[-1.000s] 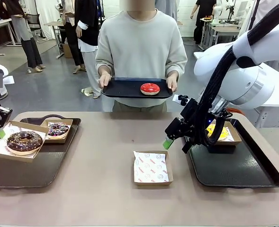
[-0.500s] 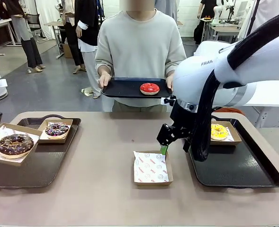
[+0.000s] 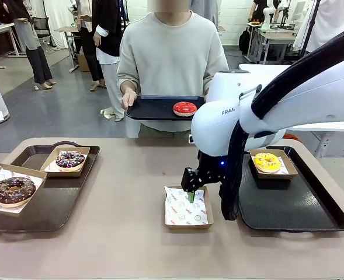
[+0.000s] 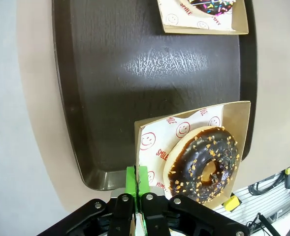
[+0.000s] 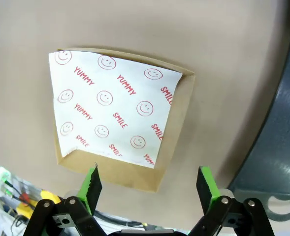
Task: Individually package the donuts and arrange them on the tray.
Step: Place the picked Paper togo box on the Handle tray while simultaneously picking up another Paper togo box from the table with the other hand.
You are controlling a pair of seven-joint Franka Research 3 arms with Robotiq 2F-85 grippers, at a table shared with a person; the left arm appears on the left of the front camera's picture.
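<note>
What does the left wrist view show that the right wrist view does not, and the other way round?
Left wrist view: the left tool, shut on the rim of a box holding the pale-sprinkled chocolate donut. Right wrist view: the right tool, open above an empty box. Both: smiley-printed paper, a dark tray, the tan table.

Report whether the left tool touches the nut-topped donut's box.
Touching. Left wrist view: the left tool is clamped shut on the edge of the box.

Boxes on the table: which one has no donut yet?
The middle box, on the table below the right gripper: only printed paper inside. The others hold the yellow donut, the colour-sprinkled donut and the nut-topped donut.
</note>
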